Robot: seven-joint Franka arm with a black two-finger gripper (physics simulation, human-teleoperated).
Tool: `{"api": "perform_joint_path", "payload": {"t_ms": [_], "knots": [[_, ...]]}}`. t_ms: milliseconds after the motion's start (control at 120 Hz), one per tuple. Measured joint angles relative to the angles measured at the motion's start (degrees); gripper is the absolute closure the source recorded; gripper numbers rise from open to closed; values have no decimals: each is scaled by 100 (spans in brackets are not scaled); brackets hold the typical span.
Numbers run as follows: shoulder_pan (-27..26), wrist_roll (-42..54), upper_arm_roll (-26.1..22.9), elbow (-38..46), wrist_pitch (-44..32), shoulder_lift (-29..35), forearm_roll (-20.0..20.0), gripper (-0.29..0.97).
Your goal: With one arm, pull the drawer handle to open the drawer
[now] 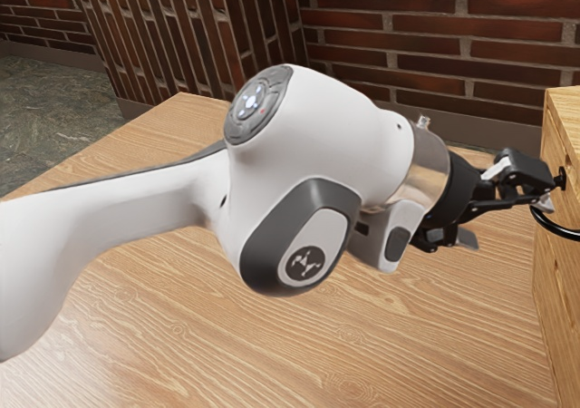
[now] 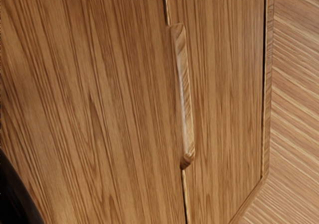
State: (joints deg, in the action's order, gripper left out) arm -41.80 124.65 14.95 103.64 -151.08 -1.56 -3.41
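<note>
Black fingers point(image 1: 535, 189) spread apart, holding nothing, just beside wooden cabinet's point(image 1: 564, 145) dark handle point(image 1: 564, 232)

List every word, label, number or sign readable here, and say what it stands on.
No readable words or numbers.
White emblem on a dark grey panel of the white robot arm: a symbol, no letters.
Marks on the arm's round grey button pad: too small to read.
Light wooden cabinet front and its wooden bar handle: unmarked.

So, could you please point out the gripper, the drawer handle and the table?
gripper point(image 1: 550, 193), exterior view, midway between its fingertips
drawer handle point(image 2: 183, 94), wrist view, middle of its wooden bar
table point(image 1: 181, 335), exterior view, bare part of its top
</note>
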Motion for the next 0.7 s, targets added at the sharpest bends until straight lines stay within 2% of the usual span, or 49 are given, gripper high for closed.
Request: {"api": "perform_joint_path", "payload": {"t_ms": [225,300,500,700], "knots": [[-15,9,22,161,109,181,2,4],[43,15,15,314,162,314,15,-1],[50,14,32,419,376,500,44,1],[83,14,31,733,764,956,29,3]]}}
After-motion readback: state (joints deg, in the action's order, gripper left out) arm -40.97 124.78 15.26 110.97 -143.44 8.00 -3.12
